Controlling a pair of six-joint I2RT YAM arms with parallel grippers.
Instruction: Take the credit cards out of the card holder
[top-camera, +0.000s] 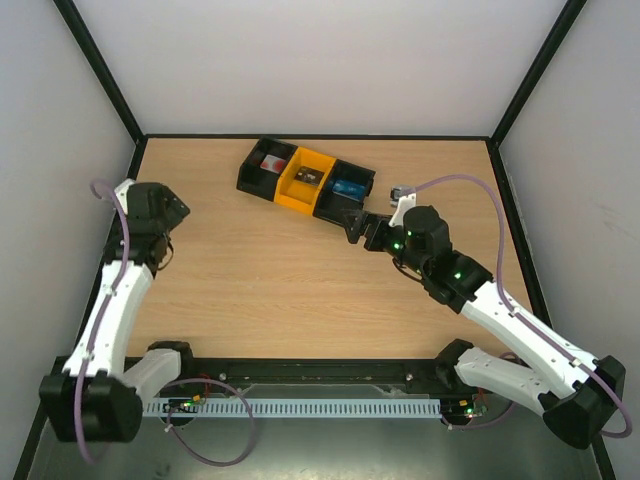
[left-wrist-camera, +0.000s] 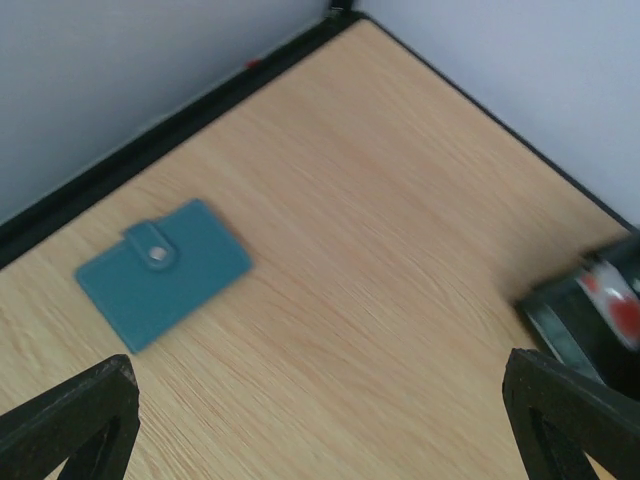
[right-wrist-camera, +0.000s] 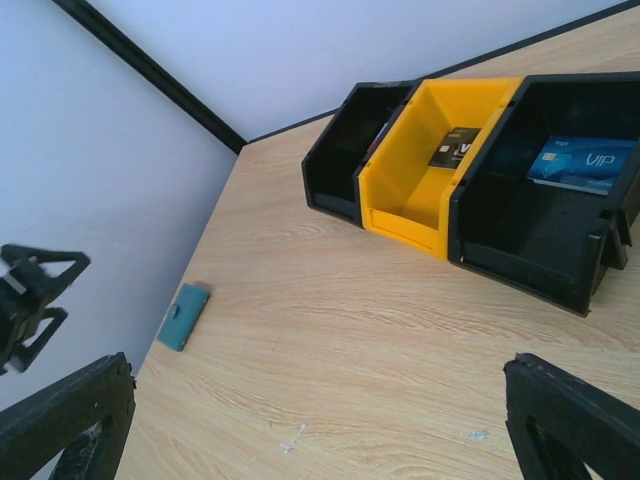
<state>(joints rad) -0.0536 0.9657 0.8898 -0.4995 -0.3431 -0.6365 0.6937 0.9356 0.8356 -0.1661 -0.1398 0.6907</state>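
While both white-and-black arms are bolted at the near edge of the pale wood-grain worktop (top-camera: 270, 290), the left arm (top-camera: 110, 300) reaches along the left wall and the right arm (top-camera: 520, 330) angles toward the centre.

Left jaws: spread wide and empty, held over bare wood. Right jaws: likewise released, grasping nothing, just short of the bins.

Beyond the left jaws lies the small slate-blue card holder (left-wrist-camera: 163, 272). It is a soft flat rectangle, folded shut, its tab fastened by a silver stud. It rests flat on the worktop near the black strip at the foot of the left wall, and nothing touches it.

Farther back, three open plastic bins stand side by side:
- Left black bin (right-wrist-camera: 335, 165): holds a red-and-white item (top-camera: 270, 160), too blurred to identify.
- Yellow bin (right-wrist-camera: 400, 215): holds a dark card (right-wrist-camera: 455, 148).
- Right black bin (right-wrist-camera: 520, 250): holds a bright blue card (right-wrist-camera: 580, 163).

Pale grey walls (top-camera: 300, 60) close the scene.
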